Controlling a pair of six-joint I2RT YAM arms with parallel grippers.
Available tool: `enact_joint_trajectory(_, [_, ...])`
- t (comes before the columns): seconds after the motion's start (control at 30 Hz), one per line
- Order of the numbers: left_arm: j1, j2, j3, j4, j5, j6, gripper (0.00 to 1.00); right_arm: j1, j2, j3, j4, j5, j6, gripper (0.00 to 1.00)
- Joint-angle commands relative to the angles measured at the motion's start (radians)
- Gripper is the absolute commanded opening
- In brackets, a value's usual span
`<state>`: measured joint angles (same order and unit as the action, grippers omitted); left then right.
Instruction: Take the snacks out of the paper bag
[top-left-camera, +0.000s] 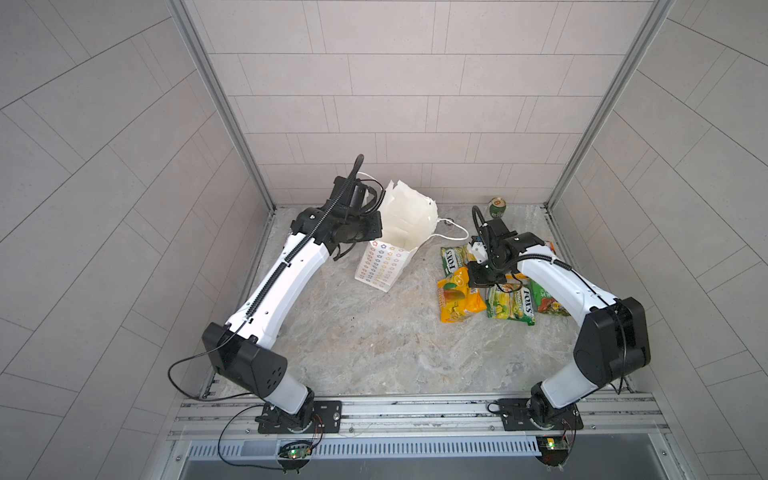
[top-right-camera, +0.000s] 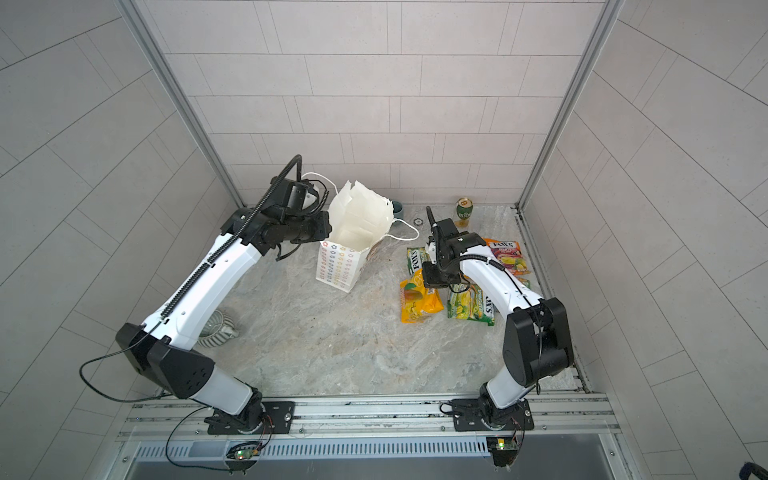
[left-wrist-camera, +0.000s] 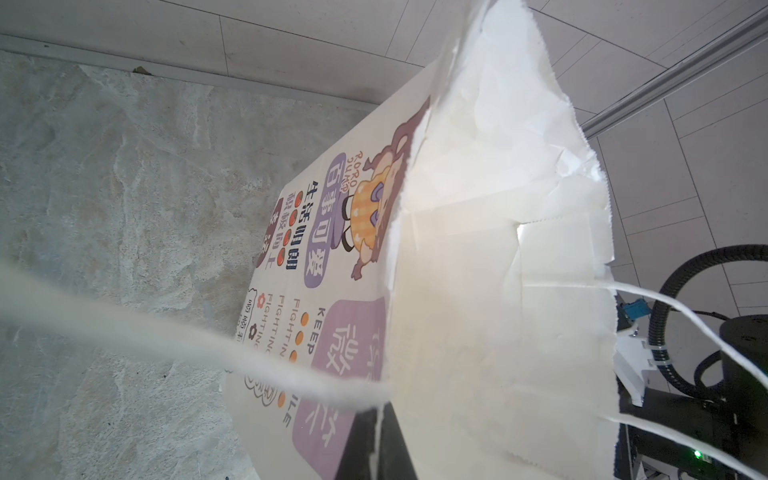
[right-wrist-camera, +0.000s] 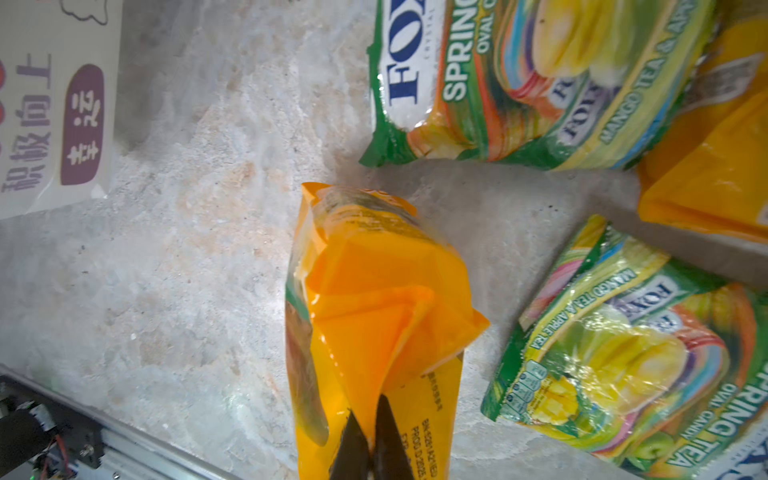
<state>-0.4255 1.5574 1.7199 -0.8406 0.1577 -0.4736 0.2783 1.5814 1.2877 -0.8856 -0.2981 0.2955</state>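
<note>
Orange mango packet (right-wrist-camera: 374, 299) hangs by a thin fold pinched in the closed right gripper (right-wrist-camera: 372, 440), beside Fox's packets (top-left-camera: 511, 305) on the table (top-left-camera: 374, 340). Slick film may slip out. Left gripper (left-wrist-camera: 376, 432) clamps the paper bag (top-left-camera: 409, 216) rim; the torn paper could rip and the bag topple.

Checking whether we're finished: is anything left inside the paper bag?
Inside the paper bag, both top views show only bare white walls. Its floor is hidden behind the near wall.
</note>
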Motion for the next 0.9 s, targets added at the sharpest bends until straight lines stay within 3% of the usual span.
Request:
enact_joint_trajectory(0.0, [0.007, -0.017, -0.026, 0.037, 0.003, 0.015, 0.0, -0.003, -0.003, -0.039, 0.052, 0.115, 0.009, 0.0])
enact_joint_trajectory(0.33, [0.009, -0.005, -0.039, 0.04, 0.002, 0.028, 0.0, -0.017, 0.047, -0.101, 0.099, 0.233, 0.048, 0.04])
enact_joint_trajectory(0.47, [0.01, -0.009, -0.046, 0.042, 0.0, 0.032, 0.0, -0.017, 0.053, -0.1, 0.102, 0.244, 0.04, 0.18])
enact_joint_trajectory(0.87, [0.013, -0.016, -0.028, 0.016, -0.015, -0.024, 0.0, -0.021, -0.008, 0.063, -0.059, 0.445, 0.09, 0.57])
